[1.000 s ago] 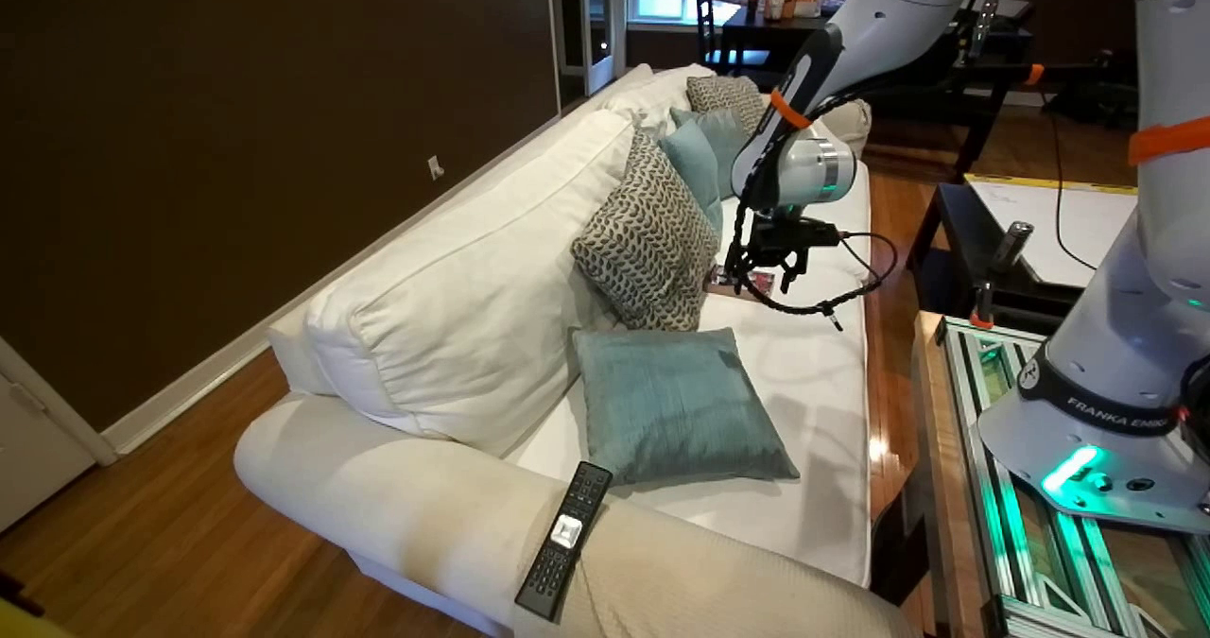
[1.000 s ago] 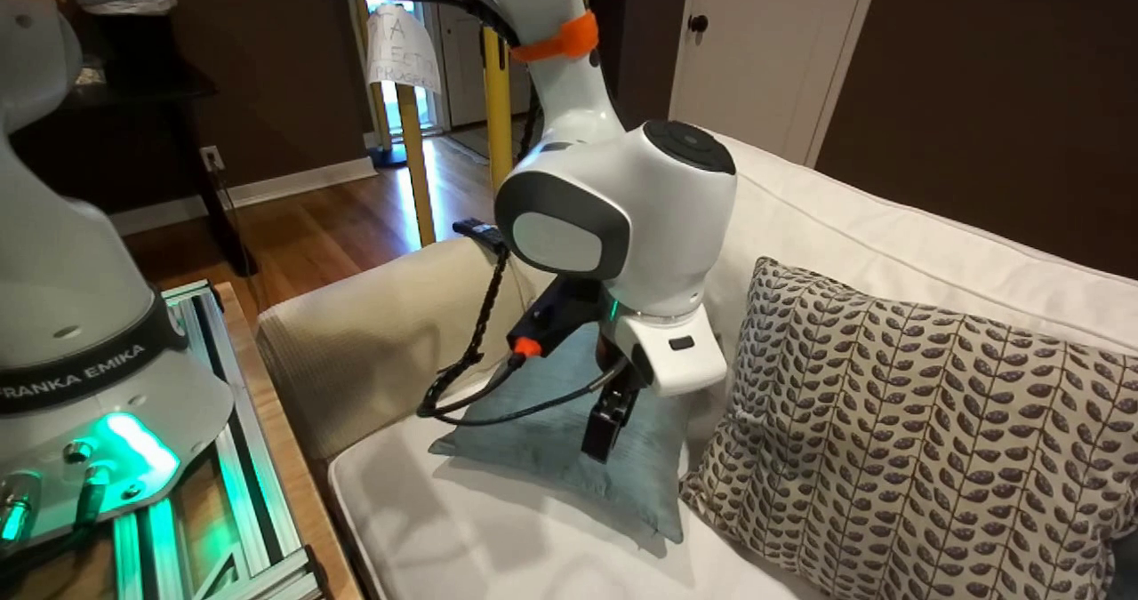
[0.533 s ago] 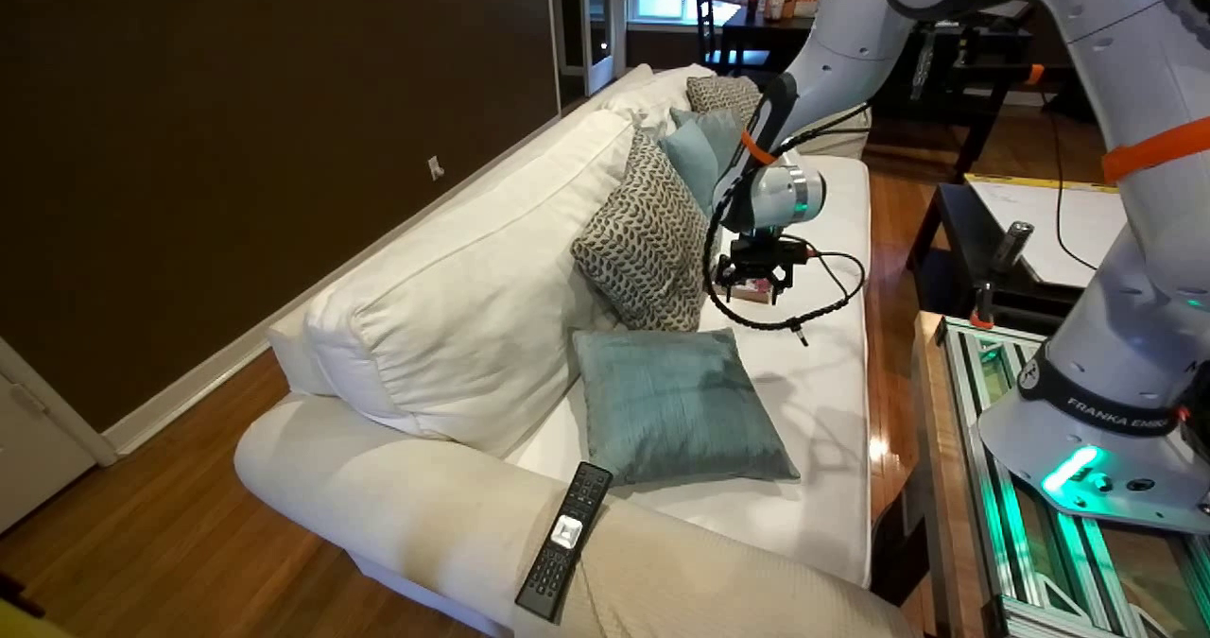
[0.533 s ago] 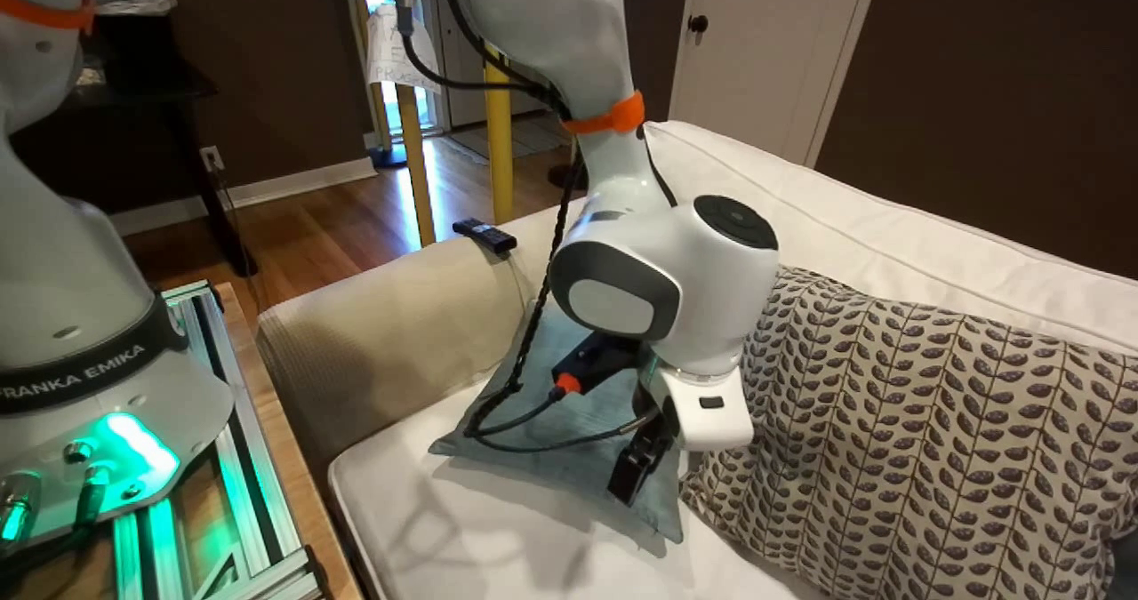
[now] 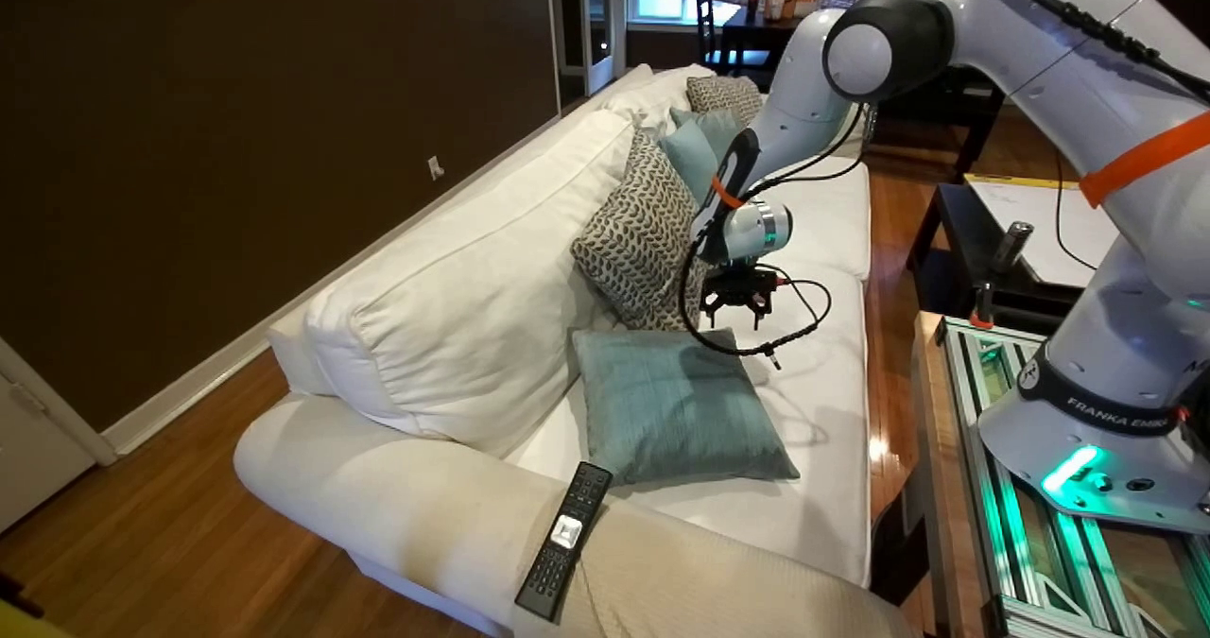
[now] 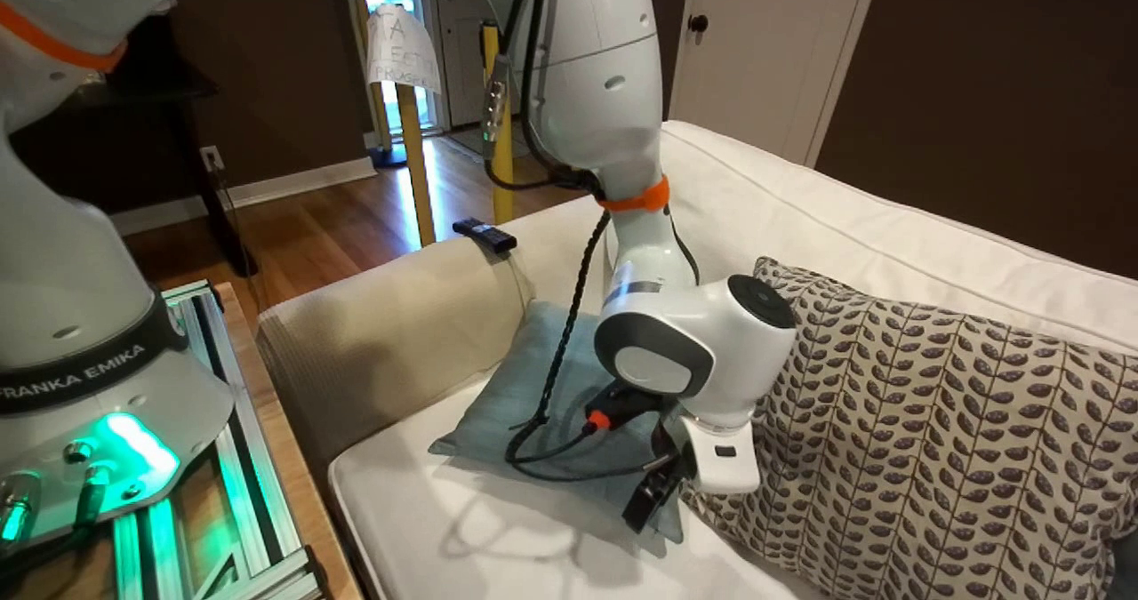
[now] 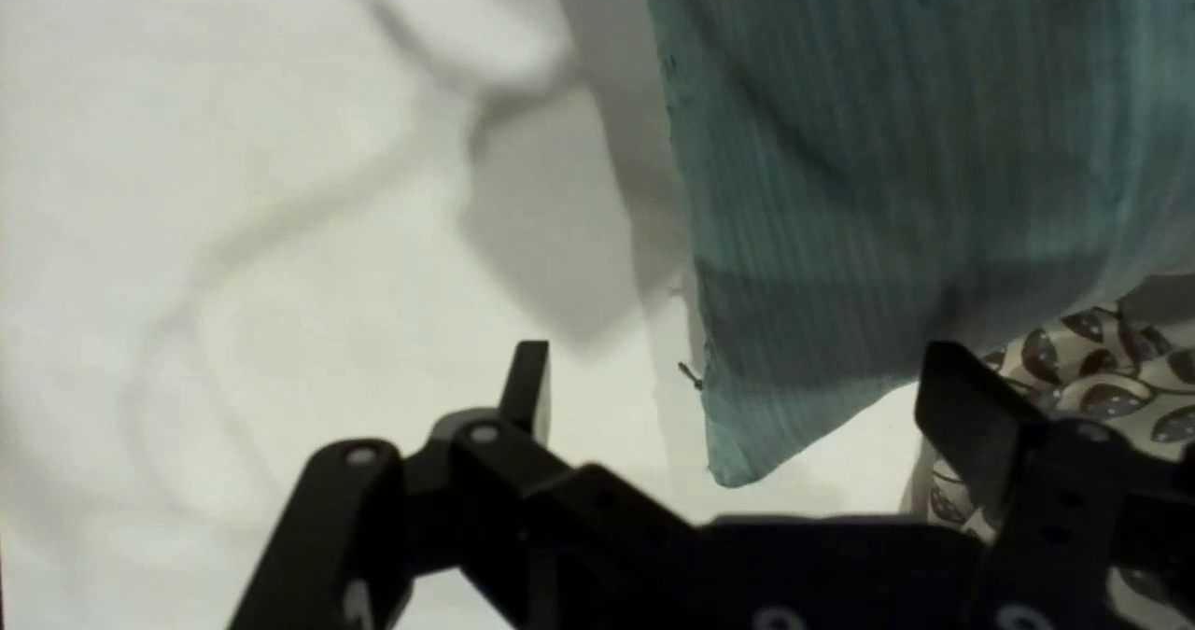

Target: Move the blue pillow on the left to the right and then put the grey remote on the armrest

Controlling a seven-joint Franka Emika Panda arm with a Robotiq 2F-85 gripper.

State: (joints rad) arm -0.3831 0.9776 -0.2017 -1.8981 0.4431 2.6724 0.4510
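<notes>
The blue pillow (image 5: pixel 676 411) lies flat on the sofa seat beside the armrest (image 5: pixel 378 487); it also shows in an exterior view (image 6: pixel 524 387) and the wrist view (image 7: pixel 887 191). My gripper (image 5: pixel 734 324) is open and empty, pointing down above the pillow's corner. In the wrist view, that corner lies between the two spread fingers (image 7: pixel 738 355), and nothing is gripped. In an exterior view the gripper (image 6: pixel 647 507) partly covers the same corner. The grey remote is in view on the armrest.
The long grey remote (image 5: pixel 564 543) lies across the armrest. A patterned pillow (image 5: pixel 643 241) leans on the back cushion, close beside the gripper (image 6: pixel 925 431). Other teal pillows (image 5: pixel 693 161) sit farther along. The robot's metal frame (image 5: pixel 931 430) is beside the sofa's front edge.
The gripper has moved down and toward the blue pillow's corner, nearer the armrest end. The pillow and the grey remote have not moved.
</notes>
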